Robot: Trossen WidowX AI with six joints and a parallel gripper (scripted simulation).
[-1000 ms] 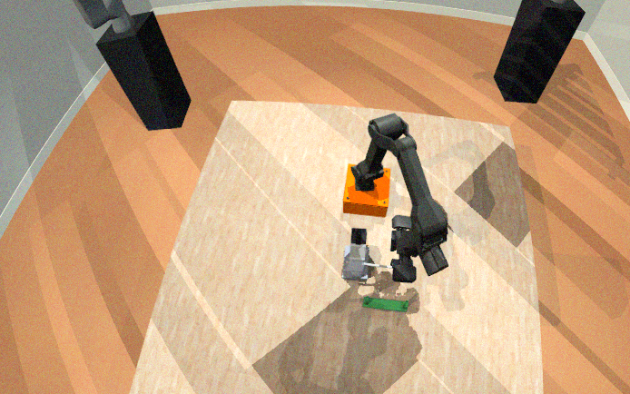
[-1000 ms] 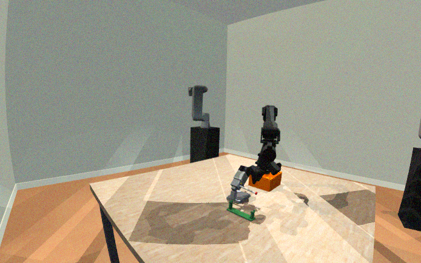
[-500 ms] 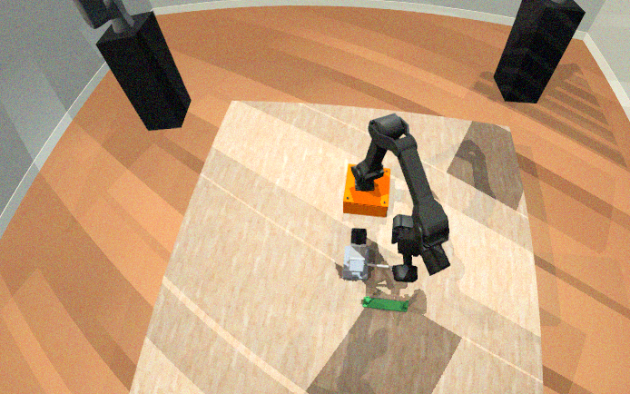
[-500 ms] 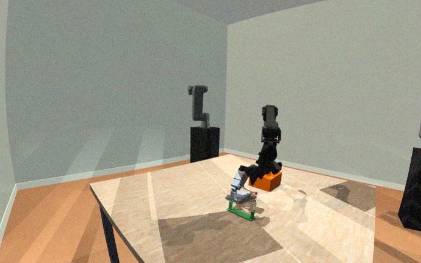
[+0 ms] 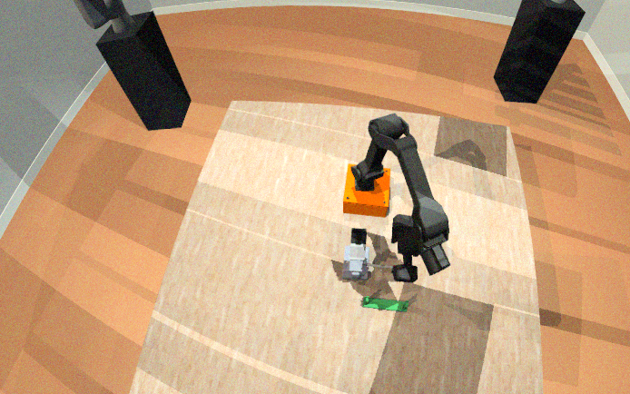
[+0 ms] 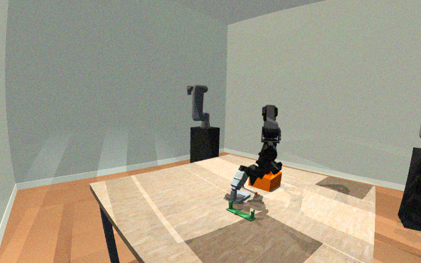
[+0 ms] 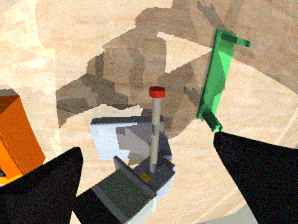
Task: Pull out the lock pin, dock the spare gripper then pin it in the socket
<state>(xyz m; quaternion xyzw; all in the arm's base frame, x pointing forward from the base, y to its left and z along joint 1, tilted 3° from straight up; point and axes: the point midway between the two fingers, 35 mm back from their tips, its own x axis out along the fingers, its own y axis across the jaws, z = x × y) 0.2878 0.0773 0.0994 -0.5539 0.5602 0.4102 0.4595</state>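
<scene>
End effector (image 7: pixel 149 183) open; wrist view shows red-capped pin (image 7: pixel 156 125).

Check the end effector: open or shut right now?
Open. In the wrist view the two dark fingers stand wide apart at the frame's edges, the end effector holding nothing; the red-capped pin sits untouched between them.

1. Lock pin (image 7: pixel 156 123): grey shaft, red head.
2. Mount (image 5: pixel 357 261): pale grey.
3. Spare gripper (image 5: pixel 358 236): black.
4. Cradle (image 5: pixel 385 304): green.
5. Arm base (image 5: pixel 367 201): orange.
6. Worktop (image 5: pixel 259 273): pale wood grain.
</scene>
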